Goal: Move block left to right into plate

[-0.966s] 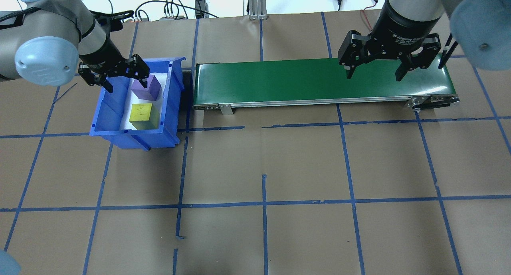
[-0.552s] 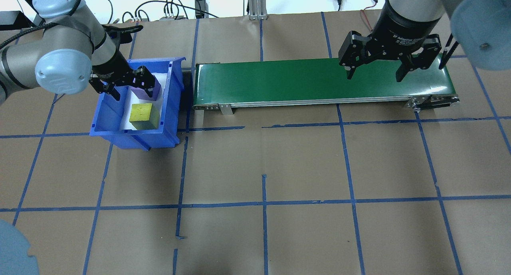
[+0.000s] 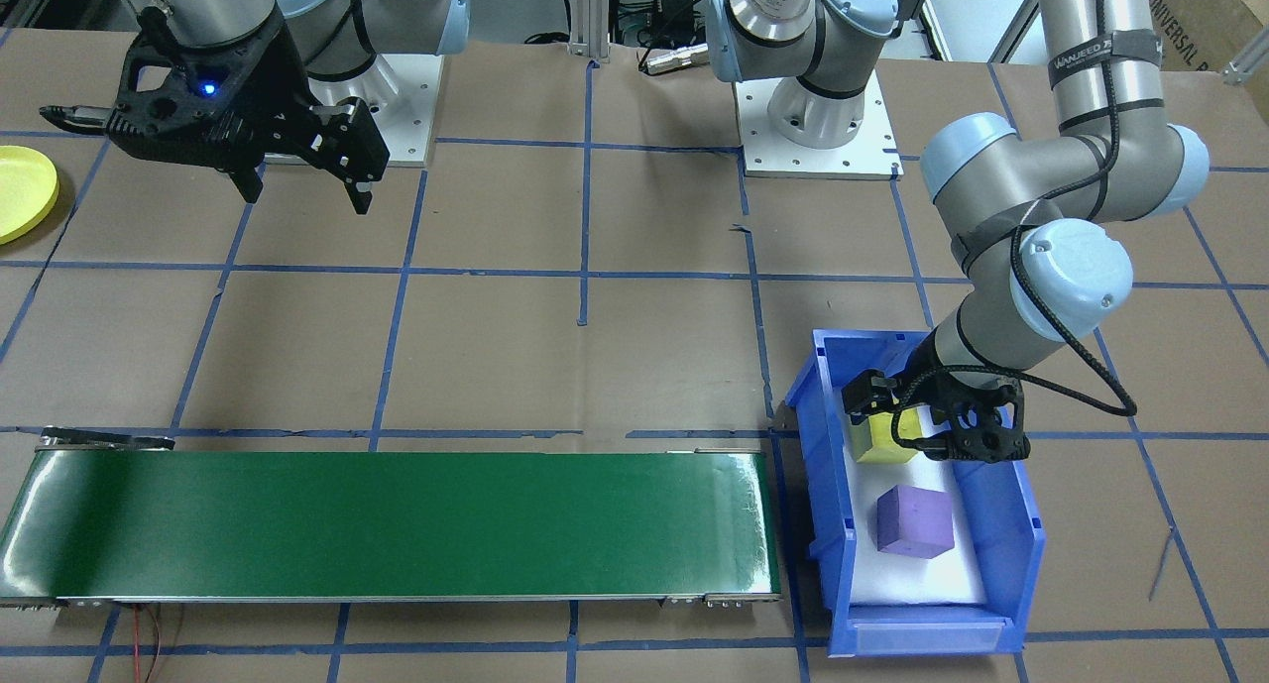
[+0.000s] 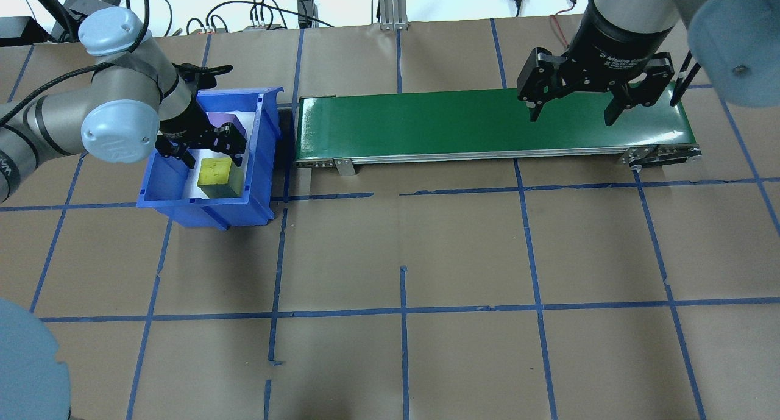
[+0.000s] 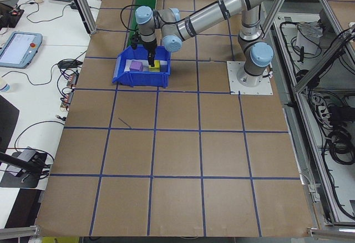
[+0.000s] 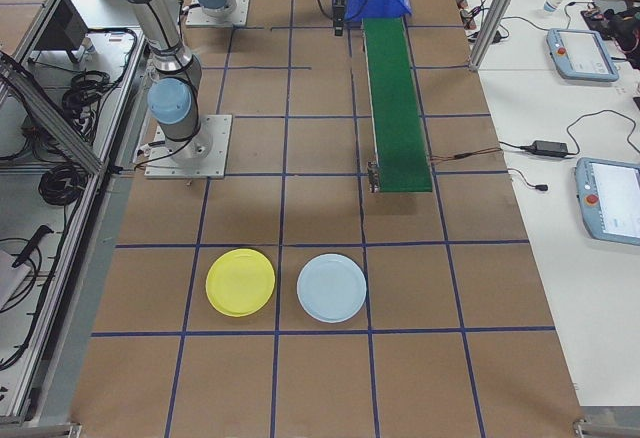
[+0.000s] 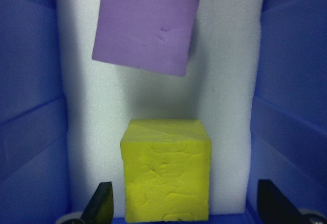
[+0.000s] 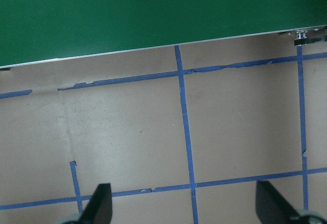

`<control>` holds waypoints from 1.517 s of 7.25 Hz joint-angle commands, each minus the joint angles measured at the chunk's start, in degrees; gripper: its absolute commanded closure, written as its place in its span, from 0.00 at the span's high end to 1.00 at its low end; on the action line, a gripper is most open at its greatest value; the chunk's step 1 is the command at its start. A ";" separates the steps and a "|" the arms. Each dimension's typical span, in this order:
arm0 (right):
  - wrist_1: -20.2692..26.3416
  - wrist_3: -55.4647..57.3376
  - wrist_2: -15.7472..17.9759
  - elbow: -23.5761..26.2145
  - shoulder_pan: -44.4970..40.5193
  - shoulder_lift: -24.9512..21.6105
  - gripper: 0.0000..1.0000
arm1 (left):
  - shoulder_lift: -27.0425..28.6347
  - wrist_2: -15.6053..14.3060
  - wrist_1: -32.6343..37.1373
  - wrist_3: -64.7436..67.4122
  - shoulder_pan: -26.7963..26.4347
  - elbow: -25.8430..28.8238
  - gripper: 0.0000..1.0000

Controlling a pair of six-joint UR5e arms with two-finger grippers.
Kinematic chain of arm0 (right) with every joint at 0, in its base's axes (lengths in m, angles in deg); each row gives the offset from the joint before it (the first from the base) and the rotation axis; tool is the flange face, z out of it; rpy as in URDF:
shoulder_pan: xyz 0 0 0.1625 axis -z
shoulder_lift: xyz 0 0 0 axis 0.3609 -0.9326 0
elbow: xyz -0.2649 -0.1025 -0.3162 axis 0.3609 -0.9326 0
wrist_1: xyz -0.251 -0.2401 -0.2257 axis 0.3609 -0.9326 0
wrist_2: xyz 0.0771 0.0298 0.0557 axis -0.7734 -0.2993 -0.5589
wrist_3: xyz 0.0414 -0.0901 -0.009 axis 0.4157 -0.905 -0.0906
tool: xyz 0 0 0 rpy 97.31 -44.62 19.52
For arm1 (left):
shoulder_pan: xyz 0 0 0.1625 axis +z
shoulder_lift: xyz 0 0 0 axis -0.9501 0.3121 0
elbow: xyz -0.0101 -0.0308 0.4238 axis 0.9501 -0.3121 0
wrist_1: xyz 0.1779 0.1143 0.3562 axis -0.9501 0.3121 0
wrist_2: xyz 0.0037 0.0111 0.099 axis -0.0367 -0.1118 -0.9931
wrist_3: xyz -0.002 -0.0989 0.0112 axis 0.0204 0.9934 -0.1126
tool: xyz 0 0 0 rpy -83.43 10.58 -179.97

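left end effector [image 4: 204,149] is down inside the blue bin [image 4: 159,187], jaws wide and empty, straddling the yellow block [image 4: 216,176]. in the wrist view the block sits between the two fingertips [image 7: 100,203] with gaps on both sides, so no grip yet. the purple block [image 3: 914,521] lies just beyond it, toward 12 o'clock in that view, apart from the yellow one. this looks like the pick step, barely begun. next call: sink a touch lower, close on the yellow block, lift clear of the bin wall and set it on the green belt [image 4: 487,124]. right end effector [image 4: 571,112] hangs wide and empty over the belt's far end, waiting. the yellow plate [image 6: 240,282] sits on the counter beside a pale blue plate [image 6: 332,287], well apart from the belt.
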 commanded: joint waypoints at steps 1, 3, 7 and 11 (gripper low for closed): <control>0.00 -0.09 0.00 0.00 0.00 0.00 1.00 | 0.64 -0.13 -0.79 -0.92 0.09 0.02 1.00; 0.09 -0.09 0.00 0.09 0.00 0.00 1.00 | 0.99 -0.22 -0.79 -1.09 0.18 0.02 1.00; 0.09 -0.09 0.00 0.00 0.09 0.00 1.00 | 1.61 -0.83 -1.40 -0.74 0.26 -0.07 0.89; 0.09 -0.09 0.09 0.00 0.09 0.00 1.00 | 1.61 -0.83 -1.32 -1.01 0.97 -0.16 0.33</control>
